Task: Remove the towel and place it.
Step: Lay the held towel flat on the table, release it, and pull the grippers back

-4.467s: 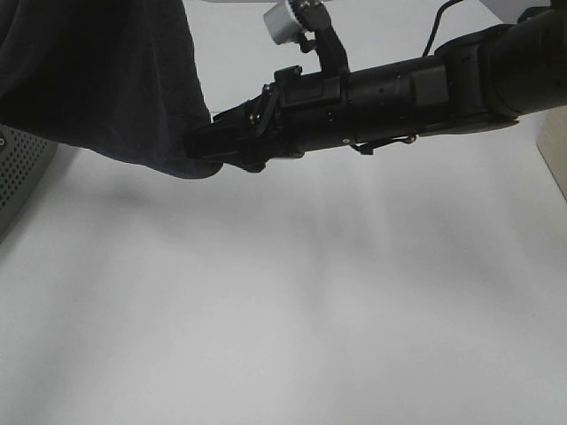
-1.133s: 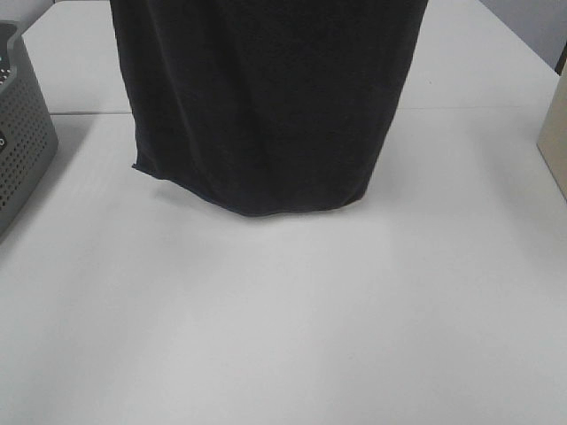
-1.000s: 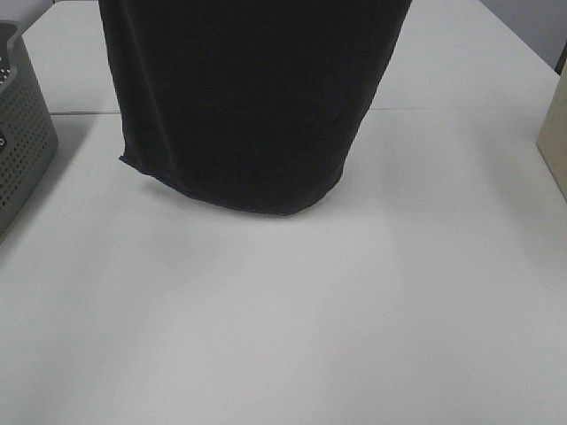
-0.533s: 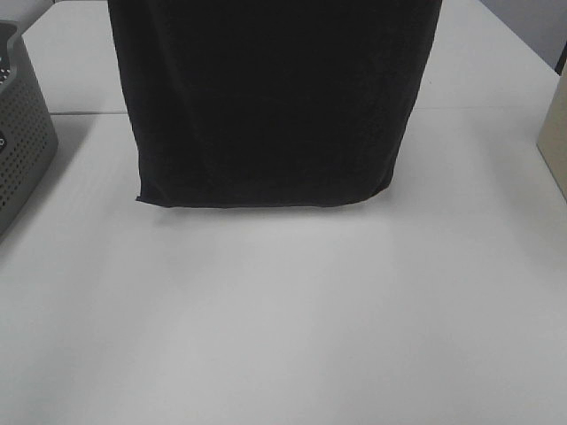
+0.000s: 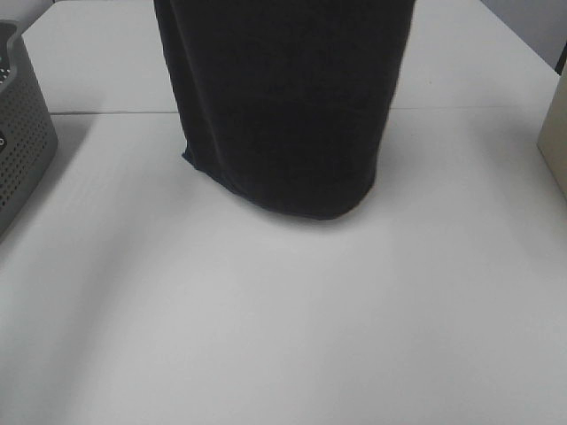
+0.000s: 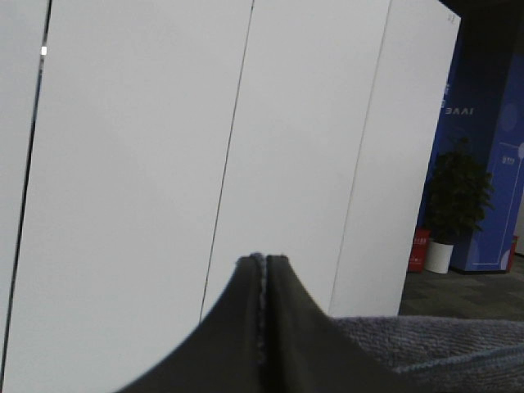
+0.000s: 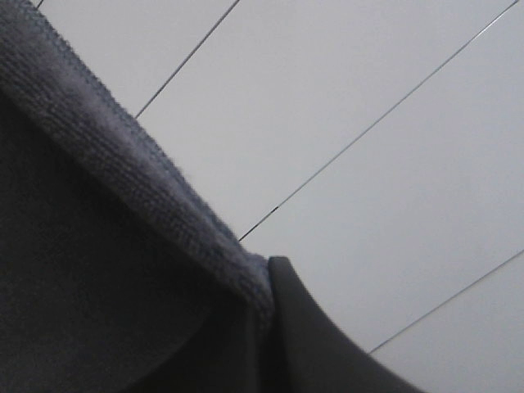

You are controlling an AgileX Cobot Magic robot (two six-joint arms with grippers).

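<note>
The towel [image 5: 283,106], nearly black terry cloth, hangs down from above the top of the exterior view. Its curved lower edge is at or just above the white table [image 5: 266,336]. Both grippers are out of that view, above it. In the left wrist view my left gripper [image 6: 262,286] is shut with the towel's hem pinched between its fingers, and more cloth [image 6: 426,344] bunches beside them. In the right wrist view my right gripper [image 7: 264,307] is shut on the towel's hemmed edge [image 7: 82,246].
A grey perforated basket [image 5: 22,133] stands at the table's left edge. A beige object [image 5: 554,133] sits at the right edge. A seam runs across the table behind the towel. Both wrist views look up at white wall panels.
The arm that crossed the view has gone above the frame, and the towel now hangs over the table. In the last half second it narrowed and shifted right, its flat bottom edge curving.
</note>
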